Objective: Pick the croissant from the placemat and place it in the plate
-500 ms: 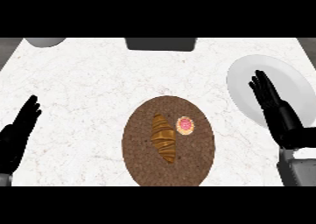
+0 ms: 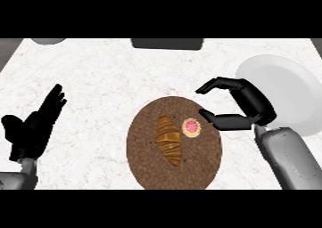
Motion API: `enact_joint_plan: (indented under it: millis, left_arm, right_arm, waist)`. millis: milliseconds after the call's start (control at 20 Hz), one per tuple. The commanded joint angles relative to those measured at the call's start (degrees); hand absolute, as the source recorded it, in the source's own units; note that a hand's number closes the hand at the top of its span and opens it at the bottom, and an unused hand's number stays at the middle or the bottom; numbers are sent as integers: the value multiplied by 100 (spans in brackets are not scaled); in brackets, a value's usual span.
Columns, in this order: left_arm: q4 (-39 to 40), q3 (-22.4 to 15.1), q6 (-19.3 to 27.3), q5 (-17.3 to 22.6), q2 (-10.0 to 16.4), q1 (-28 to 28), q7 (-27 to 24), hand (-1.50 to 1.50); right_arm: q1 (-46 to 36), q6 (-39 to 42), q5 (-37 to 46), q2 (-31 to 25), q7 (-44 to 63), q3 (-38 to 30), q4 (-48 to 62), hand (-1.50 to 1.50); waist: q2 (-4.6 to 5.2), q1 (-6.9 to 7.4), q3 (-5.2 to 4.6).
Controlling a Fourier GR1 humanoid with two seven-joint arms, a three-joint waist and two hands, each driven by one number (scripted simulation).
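Fingers straight, released, on black left hand well left of brown oval placemat. Golden-brown crescent croissant at placemat's centre, small pink round pastry just right. Black right hand at placemat's right edge, fingers hooked wide, grasping nothing. White round plate beyond, right of placemat.

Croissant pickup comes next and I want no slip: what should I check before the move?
1. Croissant lies on the placemat, untouched: ok.
2. Right hand holds nothing, fingers and thumb apart: ok.
3. Right hand above the croissant: not ok, it is at the placemat's right edge, near the pink-iced pastry.
4. Plate shows nothing on it: ok.
5. Left hand open, off the placemat: ok.
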Motion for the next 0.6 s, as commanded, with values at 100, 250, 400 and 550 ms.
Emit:
enact_joint_plan:
  millis: [100,250,400,550]
  left_arm:
    - [475,-78,-95,44,-334,-265,-93,0]
    - [745,121,-246,130,-281,-463,-162,0]
    - [620,93,-67,21,-394,-503,42,0]
    - [835,189,-221,9,-327,-731,56,0]
  right_arm:
    - [-342,544,6,622,-1780,52,2019,-150]
    - [-466,1021,681,161,-2414,421,2369,-150]
    - [-778,892,1211,-76,-2718,507,2579,-150]
    - [-1051,773,1685,-10,-2674,733,2887,-150]
  waist:
    - [54,-23,42]
    - [13,-108,36]
    - [-13,-142,35]
    - [-17,-166,33]
